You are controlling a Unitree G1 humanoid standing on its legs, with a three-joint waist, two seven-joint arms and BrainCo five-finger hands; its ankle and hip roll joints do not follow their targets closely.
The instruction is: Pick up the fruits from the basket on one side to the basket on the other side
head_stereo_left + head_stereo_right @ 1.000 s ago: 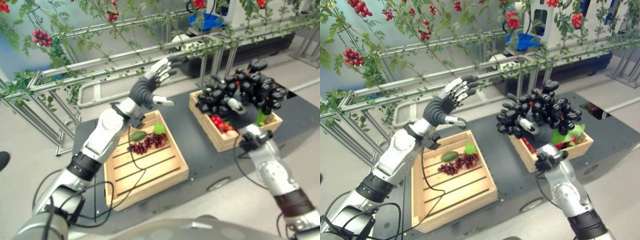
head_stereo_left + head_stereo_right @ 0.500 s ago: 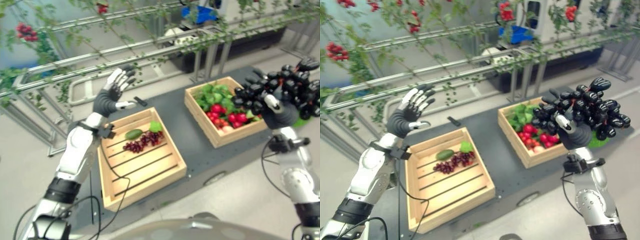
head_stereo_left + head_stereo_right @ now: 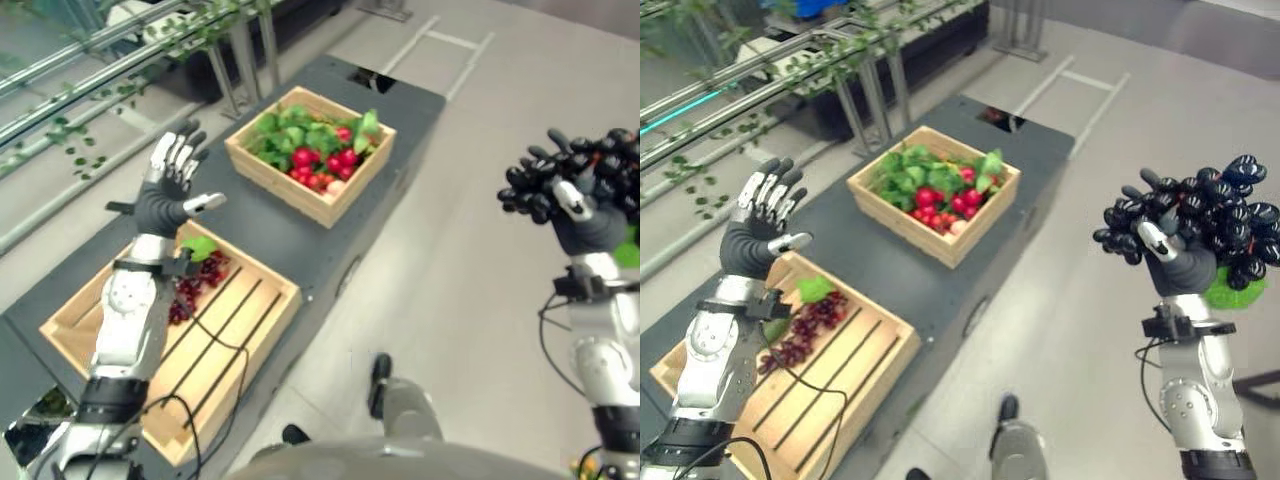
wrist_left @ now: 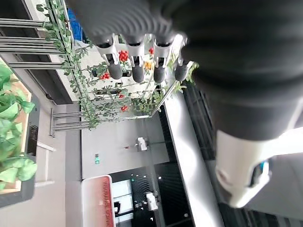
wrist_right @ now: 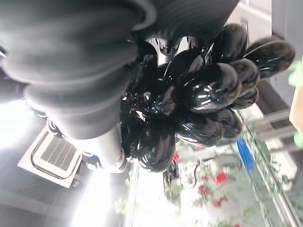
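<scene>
Black grapes [image 3: 1200, 215]: a big, glossy bunch of oval berries, near-black with bright highlights, packed tight, with a green leaf [image 3: 1232, 292] showing at its lower edge. Held up in the air by the right hand [image 3: 1180, 265], fingers curled round the bunch, thumb across the front; well off to the right of the table [image 3: 300, 240], over bare floor [image 3: 1080, 330]. In the right wrist view, berries [image 5: 199, 94] bulging past the dark ribbed cover, shiny and smooth.

Left hand [image 3: 165, 195] raised above the near crate [image 3: 215, 350], fingers straight and spread, thumb out to the side, holding nothing. In the left wrist view, dark fingertips [image 4: 138, 73] in a row, pointing away from the cover.

Near crate: pale slatted wood, with a dark red grape bunch [image 3: 800, 335] and a green leaf [image 3: 816, 289] lying at its far end, partly behind the left arm. Far crate [image 3: 935, 190], on the same dark table: filled with green leaves and red fruit [image 3: 320, 165].
</scene>
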